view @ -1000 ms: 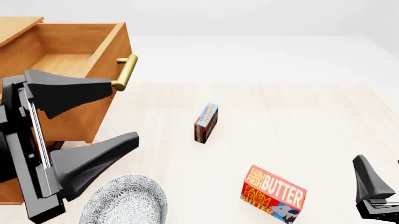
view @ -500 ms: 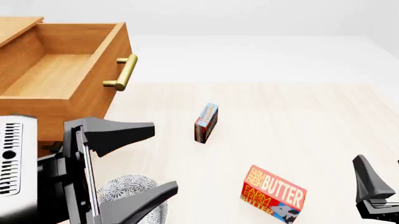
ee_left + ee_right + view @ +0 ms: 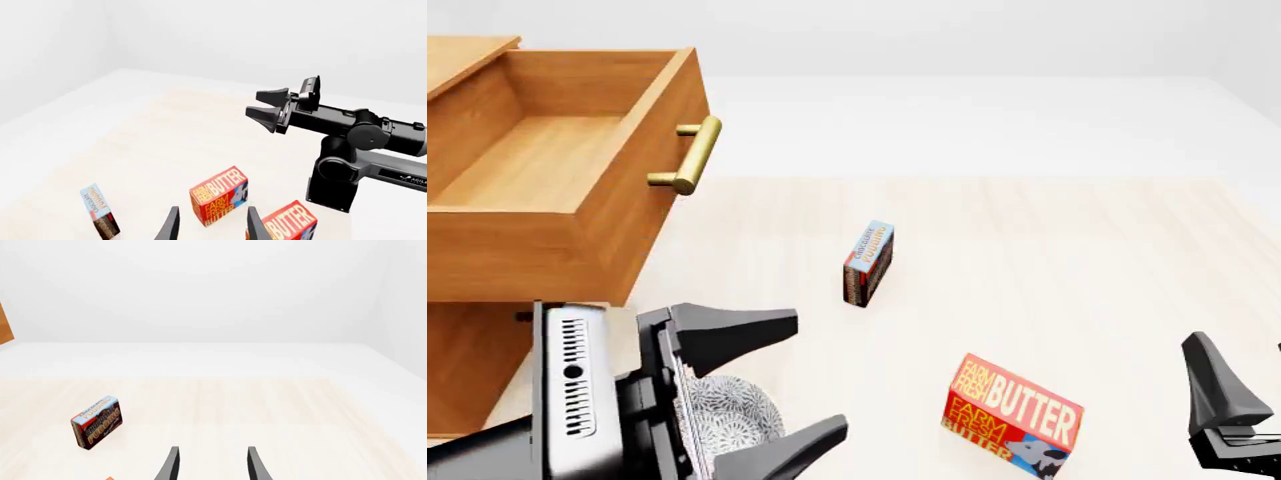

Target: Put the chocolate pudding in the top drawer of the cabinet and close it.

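The chocolate pudding [image 3: 869, 262], a thin dark brown box with a blue panel, stands on edge mid-table; it also shows in both wrist views [image 3: 100, 215] [image 3: 97, 423]. The top drawer [image 3: 651, 225] of the cabinet [image 3: 467, 365] is pulled out at the far left, its brass handle [image 3: 690, 155] facing right, and I see nothing inside it. My left gripper [image 3: 818, 375] [image 3: 212, 227] hangs open and empty at the near left, nearer than the pudding and to its left. My right gripper [image 3: 1241, 368] [image 3: 213, 465] is open and empty at the near right edge; the left wrist view also shows it [image 3: 257, 103].
A red-orange butter box [image 3: 1012, 415] [image 3: 219, 196] lies near the front, right of centre. The left wrist view shows a second butter box [image 3: 287, 222] beside it. A patterned grey bowl [image 3: 731, 408] sits under my left gripper. The table's light wooden surface [image 3: 1068, 250] stretches to the right.
My left gripper has swung from beside the drawer front down and to the right, toward the near edge, and now hangs over the bowl. The right gripper and the boxes have not moved.
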Available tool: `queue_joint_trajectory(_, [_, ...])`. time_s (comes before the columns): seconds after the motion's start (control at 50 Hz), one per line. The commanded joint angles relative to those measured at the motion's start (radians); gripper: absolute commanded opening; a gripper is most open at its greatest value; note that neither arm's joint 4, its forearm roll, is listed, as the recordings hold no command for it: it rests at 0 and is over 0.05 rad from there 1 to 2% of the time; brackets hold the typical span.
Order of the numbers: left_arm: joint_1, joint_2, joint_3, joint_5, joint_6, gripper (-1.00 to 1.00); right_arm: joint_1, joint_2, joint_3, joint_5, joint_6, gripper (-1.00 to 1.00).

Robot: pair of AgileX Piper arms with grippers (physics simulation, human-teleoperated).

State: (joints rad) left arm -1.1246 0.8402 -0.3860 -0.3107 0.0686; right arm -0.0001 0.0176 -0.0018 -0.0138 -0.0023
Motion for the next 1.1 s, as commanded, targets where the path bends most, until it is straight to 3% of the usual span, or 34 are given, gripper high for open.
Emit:
queue_joint_trajectory(0.02, [0.053,0.076,0.043,-0.102,-0.061,1.0,0.0,0.0,0.0,0.0,0.0,1.0])
queue_joint_trajectory(0.14, [0.048,0.152,0.032,-0.142,-0.072,1.0,0.0,0.0,0.0,0.0,0.0,1.0])
queue_joint_trajectory(0.3, [0.103,0.221,0.037,-0.186,-0.114,1.0,0.0,0.0,0.0,0.0,0.0,1.0])
queue_joint_trajectory(0.32, [0.107,0.181,-0.005,-0.112,-0.126,1.0,0.0,0.0,0.0,0.0,0.0,1.0])
queue_joint_trajectory(0.34, [0.114,0.222,0.027,-0.18,-0.132,1.0,0.0,0.0,0.0,0.0,0.0,1.0])
queue_joint_trajectory(0.38, [0.122,0.216,-0.015,-0.121,-0.137,1.0,0.0,0.0,0.0,0.0,0.0,1.0])
queue_joint_trajectory(0.58, [0.187,0.285,-0.037,-0.144,-0.155,1.0,0.0,0.0,0.0,0.0,0.0,1.0])
queue_joint_trajectory(0.6, [0.198,0.301,-0.04,-0.143,-0.185,1.0,0.0,0.0,0.0,0.0,0.0,1.0])
queue_joint_trajectory(1.1, [0.24,0.488,-0.121,-0.161,-0.202,1.0,0.0,0.0,0.0,0.0,0.0,1.0])
